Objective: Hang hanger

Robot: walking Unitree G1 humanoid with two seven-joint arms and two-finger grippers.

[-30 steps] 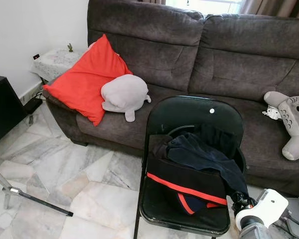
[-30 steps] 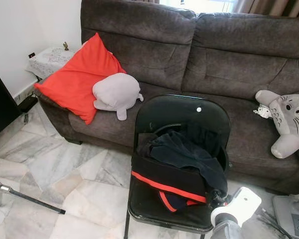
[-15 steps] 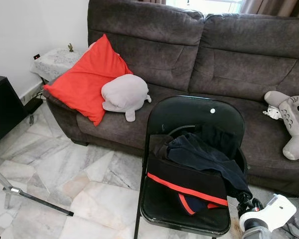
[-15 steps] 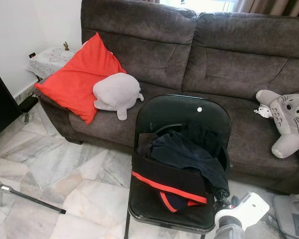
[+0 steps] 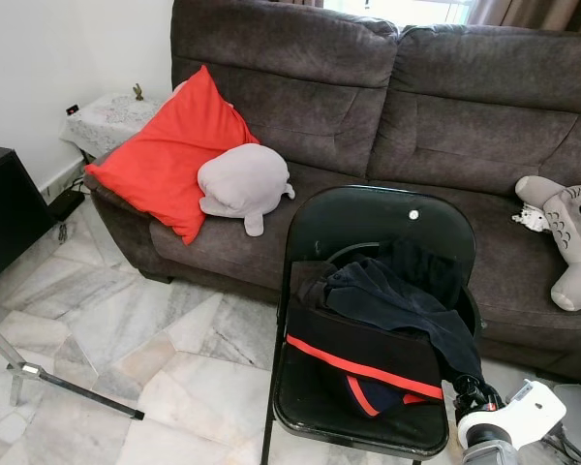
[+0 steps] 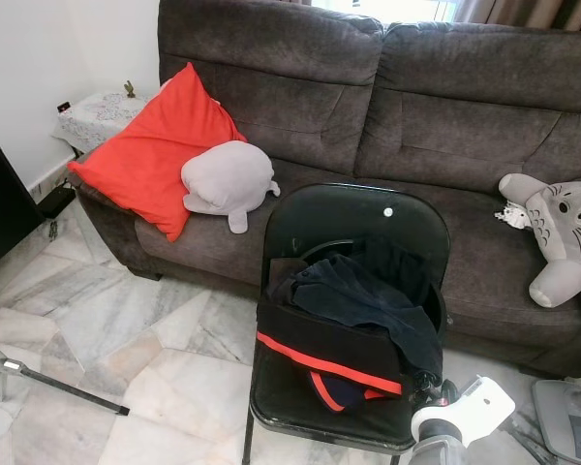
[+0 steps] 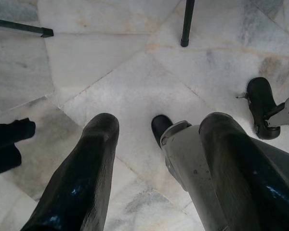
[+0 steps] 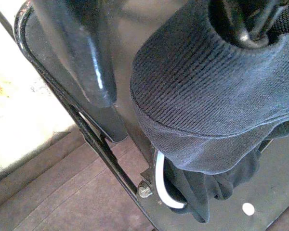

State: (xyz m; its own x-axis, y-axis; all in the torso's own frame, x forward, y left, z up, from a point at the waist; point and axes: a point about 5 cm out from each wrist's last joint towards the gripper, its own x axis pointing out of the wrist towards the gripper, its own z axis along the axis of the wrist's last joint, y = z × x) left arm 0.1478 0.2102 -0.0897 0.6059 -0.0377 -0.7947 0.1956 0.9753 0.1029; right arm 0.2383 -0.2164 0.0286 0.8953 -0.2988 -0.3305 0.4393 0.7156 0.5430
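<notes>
A white, rounded wrist housing with a small dark dot caps the right arm (image 5: 508, 418), with a silver-grey cylindrical segment below and the black gripper just ahead of it. The left gripper (image 7: 156, 159) has two long, glossy black fingers, thick and rounded. Beside them is a silver-grey limb, possibly the robot's leg.

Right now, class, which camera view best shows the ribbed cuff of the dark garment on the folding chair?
The right wrist view: the ribbed cuff appears close, its knit plain, beside the right gripper. Both eye views show the dark garment heaped on the folding chair, without such detail.
</notes>
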